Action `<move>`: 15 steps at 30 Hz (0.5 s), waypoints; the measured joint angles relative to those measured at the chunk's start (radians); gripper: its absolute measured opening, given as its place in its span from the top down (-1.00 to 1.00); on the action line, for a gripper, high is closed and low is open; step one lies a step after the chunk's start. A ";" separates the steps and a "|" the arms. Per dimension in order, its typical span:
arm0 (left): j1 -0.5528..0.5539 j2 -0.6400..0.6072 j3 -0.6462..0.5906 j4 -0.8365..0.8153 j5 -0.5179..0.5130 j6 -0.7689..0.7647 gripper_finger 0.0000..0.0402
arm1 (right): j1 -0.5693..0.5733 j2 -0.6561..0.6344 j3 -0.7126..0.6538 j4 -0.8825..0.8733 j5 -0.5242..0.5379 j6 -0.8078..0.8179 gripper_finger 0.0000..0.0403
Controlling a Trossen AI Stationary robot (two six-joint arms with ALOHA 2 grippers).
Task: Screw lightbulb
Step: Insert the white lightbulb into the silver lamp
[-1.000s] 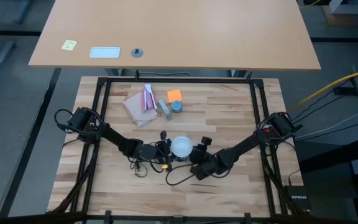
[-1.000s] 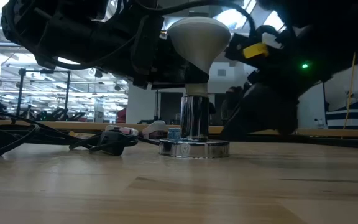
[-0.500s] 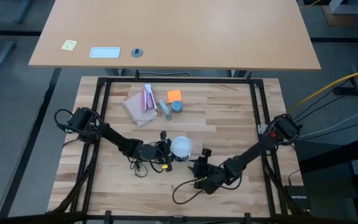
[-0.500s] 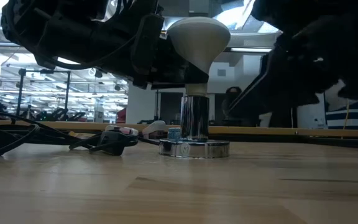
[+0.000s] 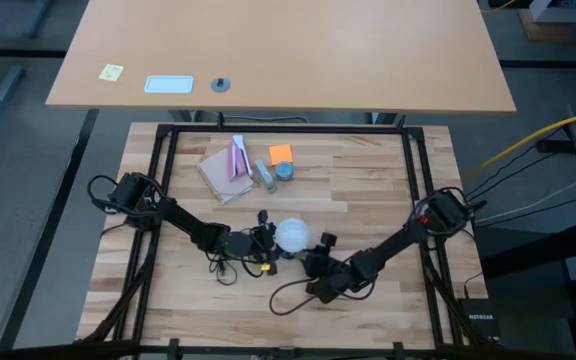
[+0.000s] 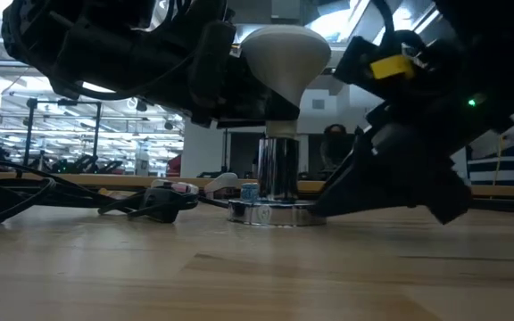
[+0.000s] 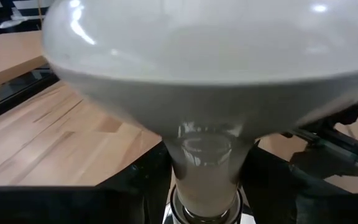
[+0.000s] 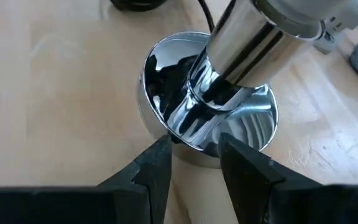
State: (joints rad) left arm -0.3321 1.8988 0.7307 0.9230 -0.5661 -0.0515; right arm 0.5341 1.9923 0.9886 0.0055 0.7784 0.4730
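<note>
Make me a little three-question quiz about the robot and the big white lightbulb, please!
1. True or false: the lightbulb lies flat on the table.
2. Which gripper is down at the shiny socket base? A) left gripper B) right gripper C) neither
3. Fill in the missing word: the bulb's neck stands on a silver ____ stem.

Key
1. False. It stands upright on the stem, above the table, with the left gripper right beside its neck.
2. B. The right gripper's open fingers sit at the base's rim.
3. Metal.
</note>
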 joint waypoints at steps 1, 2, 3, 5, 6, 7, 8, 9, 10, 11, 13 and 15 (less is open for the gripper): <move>0.000 0.000 0.000 0.000 0.000 0.000 0.17 | -0.007 0.000 0.000 -0.005 0.004 0.012 0.31; 0.000 0.000 0.000 0.000 -0.003 0.000 0.17 | -0.014 0.000 0.000 -0.014 0.009 0.024 0.31; 0.001 0.000 0.000 -0.001 -0.007 0.001 0.17 | -0.018 0.000 0.001 -0.025 0.020 0.035 0.31; 0.002 0.000 0.000 -0.002 -0.011 0.003 0.17 | -0.024 0.002 0.000 -0.045 0.063 0.046 0.31; 0.002 0.000 0.000 -0.003 -0.012 0.003 0.17 | -0.025 0.004 -0.001 -0.050 0.078 0.046 0.31; 0.002 0.000 0.000 -0.005 -0.012 0.004 0.17 | -0.027 0.004 -0.001 -0.056 0.089 0.046 0.31; 0.002 0.001 0.000 -0.006 -0.009 0.004 0.17 | -0.030 0.004 -0.001 -0.063 0.094 0.046 0.31; 0.001 0.001 0.000 -0.006 -0.005 0.003 0.17 | -0.032 0.004 -0.001 -0.068 0.098 0.046 0.31; 0.000 0.002 0.000 -0.007 -0.004 0.003 0.17 | -0.035 0.004 -0.001 -0.072 0.098 0.047 0.31; 0.000 0.002 0.000 -0.008 -0.002 0.002 0.17 | -0.035 0.004 -0.001 -0.075 0.103 0.046 0.31; 0.000 0.002 0.000 -0.009 -0.003 0.000 0.17 | -0.034 0.004 -0.001 -0.074 0.105 0.046 0.31; 0.000 0.002 0.000 -0.009 -0.003 0.000 0.17 | -0.032 0.004 -0.001 -0.070 0.105 0.046 0.31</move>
State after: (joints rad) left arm -0.3321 1.9003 0.7303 0.9142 -0.5688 -0.0517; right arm 0.5018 1.9965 0.9873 -0.0643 0.8833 0.5194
